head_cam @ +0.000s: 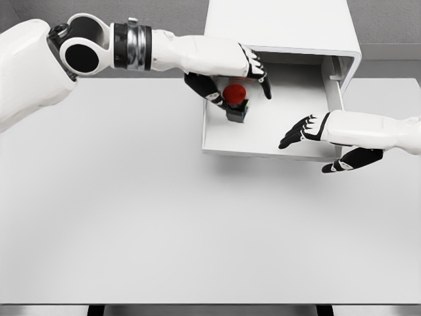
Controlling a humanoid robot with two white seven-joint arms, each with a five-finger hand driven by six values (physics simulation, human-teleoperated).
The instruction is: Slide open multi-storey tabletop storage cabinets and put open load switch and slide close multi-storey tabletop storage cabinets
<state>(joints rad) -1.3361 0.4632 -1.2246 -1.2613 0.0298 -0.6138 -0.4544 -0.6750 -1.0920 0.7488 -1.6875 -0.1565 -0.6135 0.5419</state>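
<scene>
In the head view, the left hand (230, 82) reaches over the pulled-out drawer (263, 141) of the white cabinet (279, 26), its fingers open around the red-capped switch (235, 99), which sits between thumb and fingers above the drawer floor (contact below is unclear). The right hand (316, 135), fingers spread and holding nothing, hovers at the drawer's front right corner, above the table (131, 217).

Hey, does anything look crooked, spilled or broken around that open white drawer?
Nothing stands out. The white cabinet's pulled-out drawer sits square, and the red-buttoned black switch stands upright inside it at the left hand. The right hand hovers open over the drawer's right side.
</scene>
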